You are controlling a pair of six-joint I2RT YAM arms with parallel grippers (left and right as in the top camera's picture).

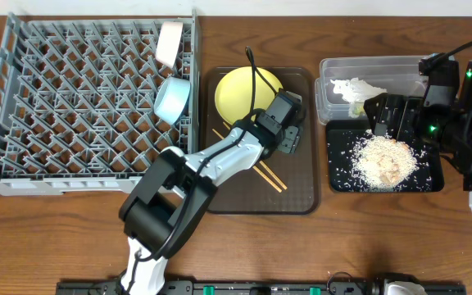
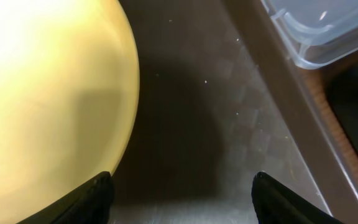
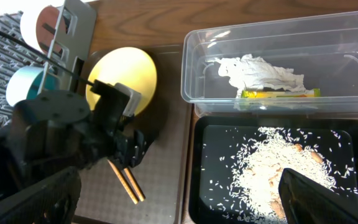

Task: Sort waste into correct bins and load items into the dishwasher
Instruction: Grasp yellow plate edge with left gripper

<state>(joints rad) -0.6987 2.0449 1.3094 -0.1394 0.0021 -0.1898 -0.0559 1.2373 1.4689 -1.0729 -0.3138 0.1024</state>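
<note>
The yellow plate (image 1: 244, 92) lies at the back of the brown serving tray (image 1: 297, 192), with the wooden chopsticks (image 1: 270, 174) in front of it. My left gripper (image 1: 292, 135) hangs open just right of the plate; in the left wrist view its fingers (image 2: 95, 199) straddle bare tray beside the plate's rim (image 2: 48, 93). A light blue bowl (image 1: 172, 98) and a white bowl (image 1: 169, 43) stand in the grey dish rack (image 1: 56, 123). The clear tub (image 1: 408, 65) holds the napkin (image 3: 260, 71) and wrapper (image 3: 278, 93). Rice crumbs (image 1: 383, 160) lie in the black tray (image 1: 342, 180). My right gripper (image 3: 179, 199) is open above it, empty.
The left arm (image 3: 61, 137) covers the chopsticks' middles. The tub and the black tray sit close against the serving tray's right edge. Bare wooden table (image 1: 318, 246) runs along the front.
</note>
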